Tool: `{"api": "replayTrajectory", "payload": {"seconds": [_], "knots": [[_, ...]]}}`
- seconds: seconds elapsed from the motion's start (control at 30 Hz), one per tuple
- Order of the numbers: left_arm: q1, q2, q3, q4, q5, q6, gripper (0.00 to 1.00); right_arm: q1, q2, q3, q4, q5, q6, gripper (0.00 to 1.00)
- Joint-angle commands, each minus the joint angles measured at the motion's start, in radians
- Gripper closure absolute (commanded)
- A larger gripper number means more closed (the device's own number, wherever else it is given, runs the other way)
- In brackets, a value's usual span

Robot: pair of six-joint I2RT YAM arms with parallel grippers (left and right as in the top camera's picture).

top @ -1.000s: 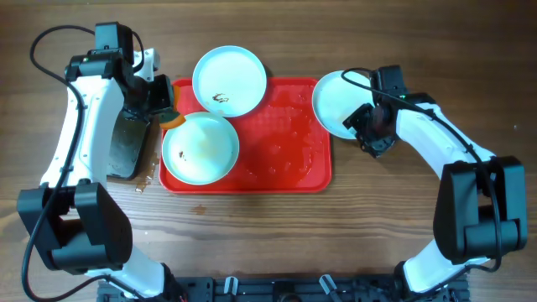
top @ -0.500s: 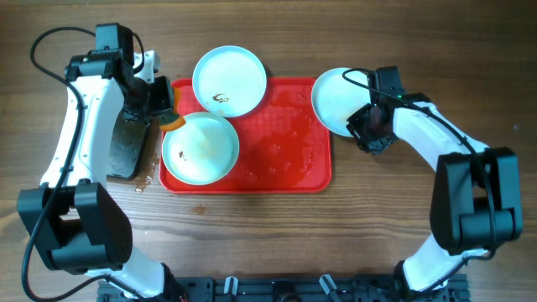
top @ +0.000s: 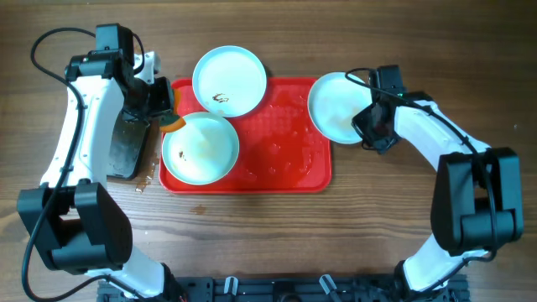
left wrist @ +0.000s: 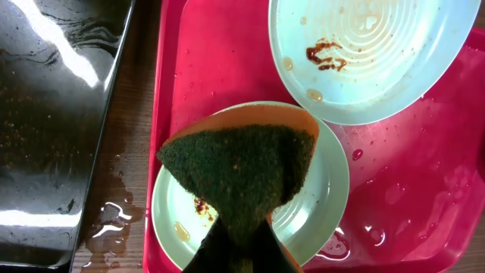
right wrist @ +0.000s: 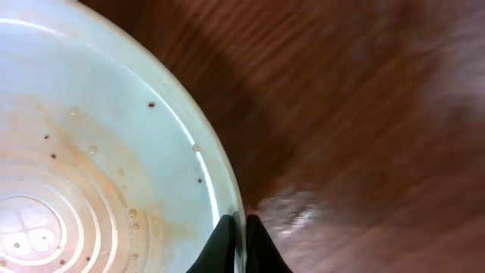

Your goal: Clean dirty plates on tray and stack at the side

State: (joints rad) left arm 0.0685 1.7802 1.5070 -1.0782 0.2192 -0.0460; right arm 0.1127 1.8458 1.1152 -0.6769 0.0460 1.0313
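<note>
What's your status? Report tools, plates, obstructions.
Left tool shut on green-orange scrub sponge over front smudged round white plate. Right tool shut on rim of right-hand pale-blue plate, at red plastic tray edge. No obstruction seen.

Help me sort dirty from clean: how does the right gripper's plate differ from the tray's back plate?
The gripped plate shows tiny specks; the back plate has a dark smudge. The right gripper pinches the first's rim; the back plate lies free. Both are round and pale.
</note>
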Motion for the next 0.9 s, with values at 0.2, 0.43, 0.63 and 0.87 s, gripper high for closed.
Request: {"api": "replayTrajectory", "payload": {"seconds": [0.2,0.43,0.63,0.87], "knots": [[-0.001,-0.016,0.016,-0.003,0.016,0.015,0.96,-0.277,-0.074,0.018,-0.109,0.168,-0.117,0.95],[-0.001,-0.016,0.016,-0.003,0.016,0.016,0.96,-0.438,-0.074,0.018,-0.105,0.175,-0.192,0.95],[-0.001,-0.016,0.016,0.0,0.016,0.016,0.96,-0.417,-0.082,0.02,-0.105,0.129,-0.266,0.17],[-0.001,-0.016,0.016,0.011,0.014,0.016,0.96,-0.369,-0.247,0.132,-0.203,0.129,-0.299,0.14]]}}
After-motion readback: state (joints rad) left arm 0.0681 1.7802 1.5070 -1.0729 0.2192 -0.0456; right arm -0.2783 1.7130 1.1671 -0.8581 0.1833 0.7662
